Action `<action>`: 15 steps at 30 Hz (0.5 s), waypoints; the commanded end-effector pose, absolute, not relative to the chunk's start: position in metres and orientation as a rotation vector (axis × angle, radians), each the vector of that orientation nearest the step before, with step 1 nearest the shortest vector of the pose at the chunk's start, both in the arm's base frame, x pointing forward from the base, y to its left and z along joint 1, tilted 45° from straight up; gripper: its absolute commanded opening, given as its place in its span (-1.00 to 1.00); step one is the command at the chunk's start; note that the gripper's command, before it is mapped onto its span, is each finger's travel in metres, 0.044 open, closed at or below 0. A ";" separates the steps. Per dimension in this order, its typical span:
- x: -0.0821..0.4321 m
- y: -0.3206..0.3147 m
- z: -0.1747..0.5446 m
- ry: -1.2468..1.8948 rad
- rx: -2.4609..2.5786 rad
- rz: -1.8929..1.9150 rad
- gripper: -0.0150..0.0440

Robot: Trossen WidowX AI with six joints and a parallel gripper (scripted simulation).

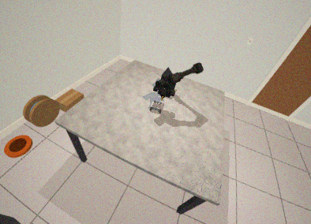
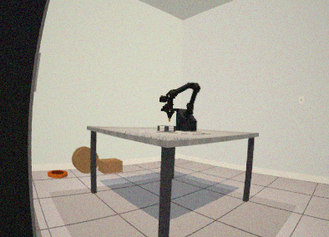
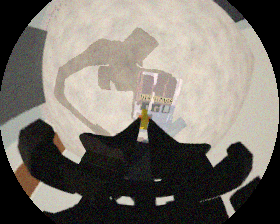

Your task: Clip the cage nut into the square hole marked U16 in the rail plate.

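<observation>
One pincer, black, pointing down, clamped on the nut. One cage nut, yellowish: between our fingertips, above the table; its wings too small for us to make out, its lower part against the rail plate in our wrist view. One rail plate, raised, below the pincer; markings illegible to us, U16 not identifiable. From above, the arm covers most of the pincer.

We see the rail plate on the table, near the arm's base (the round-ended object stands left, off the table).
</observation>
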State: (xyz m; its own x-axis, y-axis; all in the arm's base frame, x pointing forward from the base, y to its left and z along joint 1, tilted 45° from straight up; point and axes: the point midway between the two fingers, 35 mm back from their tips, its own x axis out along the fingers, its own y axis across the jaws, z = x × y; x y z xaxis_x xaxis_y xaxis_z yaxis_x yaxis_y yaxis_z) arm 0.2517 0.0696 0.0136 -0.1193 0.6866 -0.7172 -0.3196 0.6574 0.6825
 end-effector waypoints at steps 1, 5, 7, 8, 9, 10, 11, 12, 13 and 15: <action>0.250 0.074 0.010 1.456 0.327 0.889 -0.38; 0.249 0.078 0.005 1.457 0.327 0.889 -0.38; 0.249 0.080 0.003 1.457 0.327 0.890 -0.38; 0.249 0.081 0.002 1.458 0.327 0.890 -0.38; 0.249 0.082 0.001 1.458 0.327 0.890 -0.38; 0.248 0.083 0.000 1.458 0.327 0.890 -0.38; 0.248 0.084 -0.001 1.459 0.327 0.890 -0.38; 0.248 0.085 -0.002 1.459 0.327 0.890 -0.38; 0.248 0.085 -0.003 1.459 0.327 0.890 -0.38; 0.248 0.085 -0.003 1.459 0.327 0.890 -0.38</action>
State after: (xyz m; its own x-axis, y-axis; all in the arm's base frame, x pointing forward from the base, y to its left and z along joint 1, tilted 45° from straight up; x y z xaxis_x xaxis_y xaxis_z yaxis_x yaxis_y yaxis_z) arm 0.2489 0.0834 -0.0012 -0.1255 0.6860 -0.7167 -0.3259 0.6538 0.6829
